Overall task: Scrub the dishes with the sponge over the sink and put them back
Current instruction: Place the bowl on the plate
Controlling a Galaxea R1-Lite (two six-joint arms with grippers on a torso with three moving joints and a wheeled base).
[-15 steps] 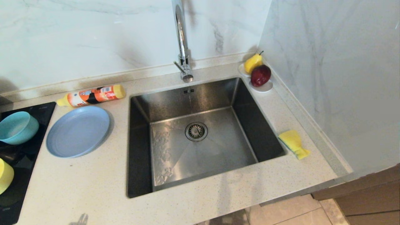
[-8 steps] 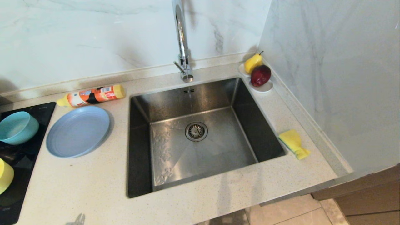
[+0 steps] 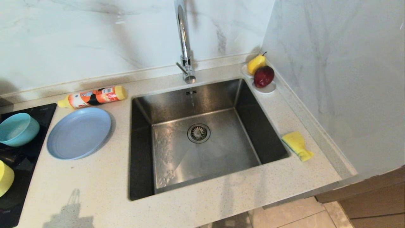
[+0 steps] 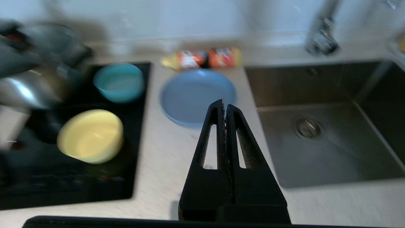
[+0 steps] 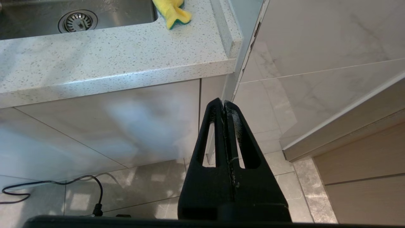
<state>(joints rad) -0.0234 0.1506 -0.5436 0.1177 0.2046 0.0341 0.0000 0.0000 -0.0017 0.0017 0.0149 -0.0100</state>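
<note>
Left gripper (image 4: 225, 104) above the tabletop (image 3: 95, 186), fingers pressed together: spread them before reaching the plate (image 4: 197, 96). Right gripper (image 5: 224, 106), likewise closed, hangs below the tabletop edge.

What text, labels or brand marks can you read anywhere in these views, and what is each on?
No text can be read as words.
Detergent bottle: its orange and white label carries print, too small in the head view and blurred in the left wrist view.
Black cooktop: a faint mark near its far edge and another at its near corner, both too small to read.
Sponge, bowls, plate and sink: no markings visible.
</note>
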